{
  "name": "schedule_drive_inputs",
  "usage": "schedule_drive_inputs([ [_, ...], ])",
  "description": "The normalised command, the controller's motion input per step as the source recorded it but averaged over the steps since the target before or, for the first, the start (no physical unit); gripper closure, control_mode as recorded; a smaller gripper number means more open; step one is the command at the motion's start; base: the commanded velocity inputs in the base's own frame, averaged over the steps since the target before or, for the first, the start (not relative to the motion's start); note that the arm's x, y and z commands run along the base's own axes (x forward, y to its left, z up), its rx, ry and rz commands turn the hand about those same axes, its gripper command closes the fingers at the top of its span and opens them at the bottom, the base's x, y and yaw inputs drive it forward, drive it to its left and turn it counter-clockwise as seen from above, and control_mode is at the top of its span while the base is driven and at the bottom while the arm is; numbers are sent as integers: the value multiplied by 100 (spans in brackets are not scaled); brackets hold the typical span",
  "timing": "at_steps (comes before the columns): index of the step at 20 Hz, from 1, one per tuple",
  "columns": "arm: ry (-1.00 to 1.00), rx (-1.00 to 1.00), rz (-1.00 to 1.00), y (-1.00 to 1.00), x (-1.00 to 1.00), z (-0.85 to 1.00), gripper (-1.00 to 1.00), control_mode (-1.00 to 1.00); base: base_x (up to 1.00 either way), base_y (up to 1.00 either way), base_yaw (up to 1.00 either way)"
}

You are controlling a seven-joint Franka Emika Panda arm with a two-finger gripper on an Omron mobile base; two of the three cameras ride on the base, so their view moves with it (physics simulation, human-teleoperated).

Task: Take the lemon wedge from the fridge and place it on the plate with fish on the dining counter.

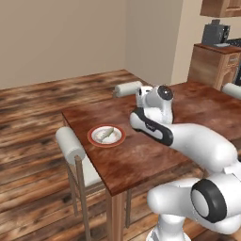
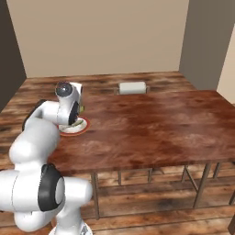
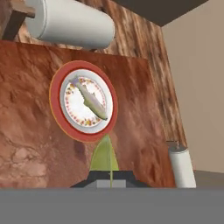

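in the left base view the plate with fish [image 1: 107, 136] lies on the dining counter [image 1: 141, 155] just left of the arm, whose body hides the pincer. the hand view shows what the base views do not: the pincer [image 3: 109, 180] pinching the lemon wedge [image 3: 105, 156], plate just beyond its tip.

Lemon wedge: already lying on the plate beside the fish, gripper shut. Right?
Not on the plate. The hand view shows the lemon wedge pinched in the shut gripper, short of the plate with fish on the dining counter. Gripper shut is correct.
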Motion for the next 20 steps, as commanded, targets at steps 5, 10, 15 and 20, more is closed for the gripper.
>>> schedule_drive_inputs([
  [5, -2, -1, 1, 0, 20, 0, 100, -100, 0, 0, 0],
  [10, 35, 0, 3, 4, 68, 17, 100, -100, 0, 0, 0],
  [15, 65, -4, 5, 25, 100, 29, 100, -100, 0, 0, 0],
  [20, 10, -2, 1, 11, 14, -1, 100, -100, 0, 0, 0],
])
